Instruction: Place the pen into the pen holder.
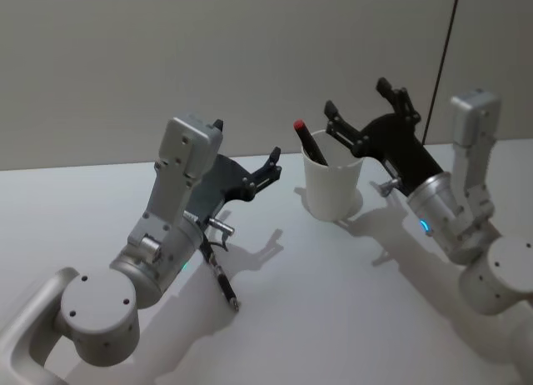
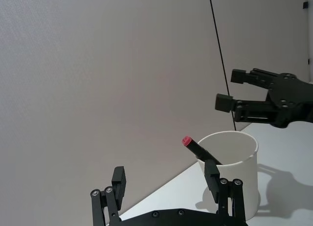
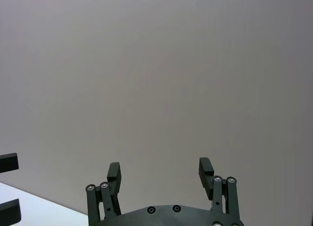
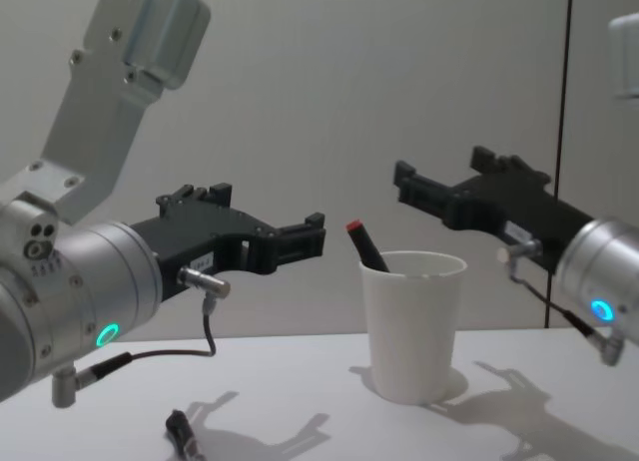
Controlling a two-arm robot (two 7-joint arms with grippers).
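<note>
While the red-capped pen point(image 1: 310, 143) stands leaning inside the white pen holder point(image 1: 333, 189) on the surface point(image 1: 333, 302), the left hand point(image 2: 165, 172) and the right hand point(image 1: 358, 97) hover on either side, both spread and empty.

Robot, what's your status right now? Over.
Left tool open, right tool open, both raised. Red-capped pen in pen holder. Second pen lying on table.

White table point(image 1: 333, 318), plain matte top. Item one: pen holder point(image 1: 333, 189), a white paper cup, upright, below the right gripper point(image 1: 356, 97) fingertips and ahead of the left gripper point(image 1: 246, 141). Item two: dark pen point(image 1: 221, 277), lying flat beneath the left gripper's wrist.
</note>
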